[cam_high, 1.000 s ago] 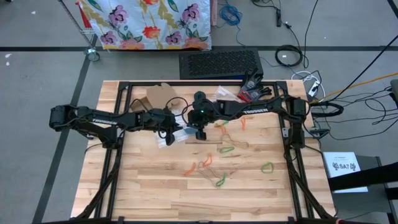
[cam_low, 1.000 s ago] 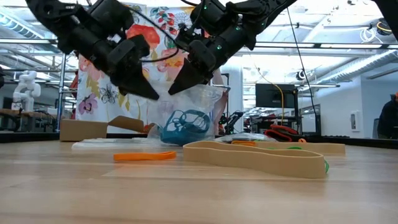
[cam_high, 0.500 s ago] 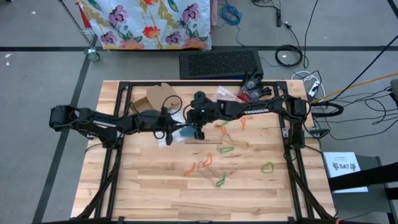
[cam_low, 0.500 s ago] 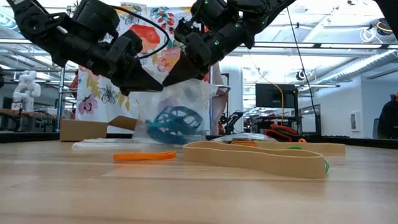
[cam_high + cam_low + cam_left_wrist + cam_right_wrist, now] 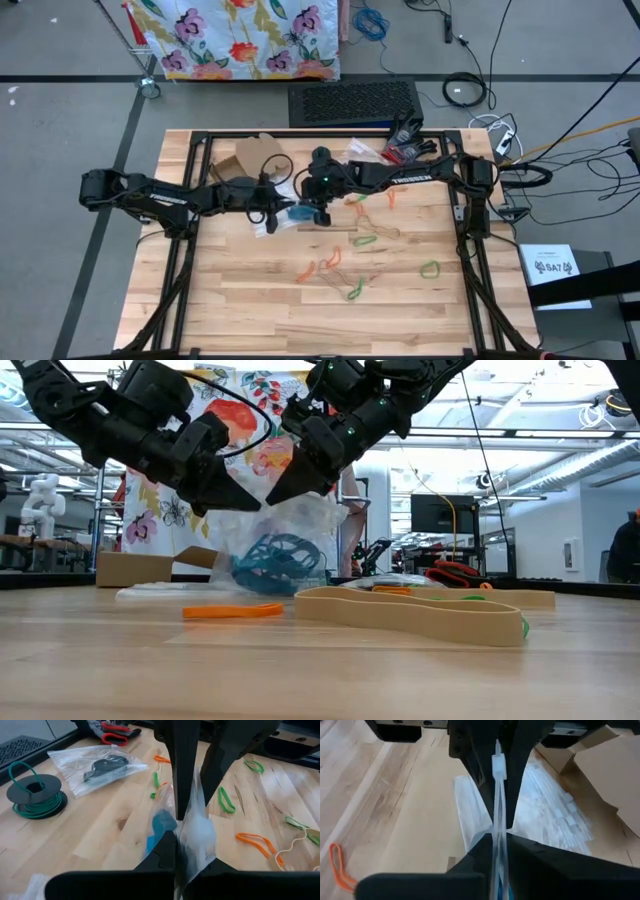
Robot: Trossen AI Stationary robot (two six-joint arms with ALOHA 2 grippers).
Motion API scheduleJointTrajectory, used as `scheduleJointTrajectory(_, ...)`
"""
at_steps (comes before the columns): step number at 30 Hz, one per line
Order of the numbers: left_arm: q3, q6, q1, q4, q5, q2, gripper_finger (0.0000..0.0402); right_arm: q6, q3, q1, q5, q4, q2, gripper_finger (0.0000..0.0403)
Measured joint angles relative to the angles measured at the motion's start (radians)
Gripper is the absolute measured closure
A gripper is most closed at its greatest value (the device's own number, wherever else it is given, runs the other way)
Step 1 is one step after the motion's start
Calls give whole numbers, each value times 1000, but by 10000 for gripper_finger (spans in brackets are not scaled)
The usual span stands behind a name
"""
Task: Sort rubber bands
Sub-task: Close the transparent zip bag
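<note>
From here I see both arms meeting near the middle of the table [image 5: 240,290], each pinching the top edge of one clear bag [image 5: 290,530] that hangs between them. The left gripper [image 5: 235,500] is clenched on the bag's edge, and in its own wrist view the film runs straight up between its fingers [image 5: 165,852]; the right gripper [image 5: 285,488] is likewise clamped on the film, with the bag's seam squeezed between its fingers [image 5: 480,851]. Inside the bag sits a clump of blue rubber bands [image 5: 278,560], blurred through the plastic so I cannot count them. From above the arms cover most of the bag and only a blue patch [image 5: 300,212] shows. The loose rubber bands [image 5: 362,241] lie at about four to five o'clock from the grippers: green, orange and tan loops scattered on the wood, with one green band [image 5: 430,269] well apart toward the right side. In the low view a big tan band [image 5: 410,615] and an orange band [image 5: 232,611] fill the foreground, hiding whatever lies behind them.
</note>
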Motion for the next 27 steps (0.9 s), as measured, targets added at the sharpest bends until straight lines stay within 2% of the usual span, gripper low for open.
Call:
scheduleJointTrajectory(7, 0, -23, 2, -42, -5, 0, 400, -37, 0, 13, 0, 96, 0, 314)
scheduleJointTrajectory(11, 9, -22, 2, -40, -6, 0, 400, -57, 0, 23, 1, 159, 0, 296)
scheduleJointTrajectory(27, 11, -24, 1, 10, 4, 0, 401, -85, 0, 29, 11, 205, 0, 320)
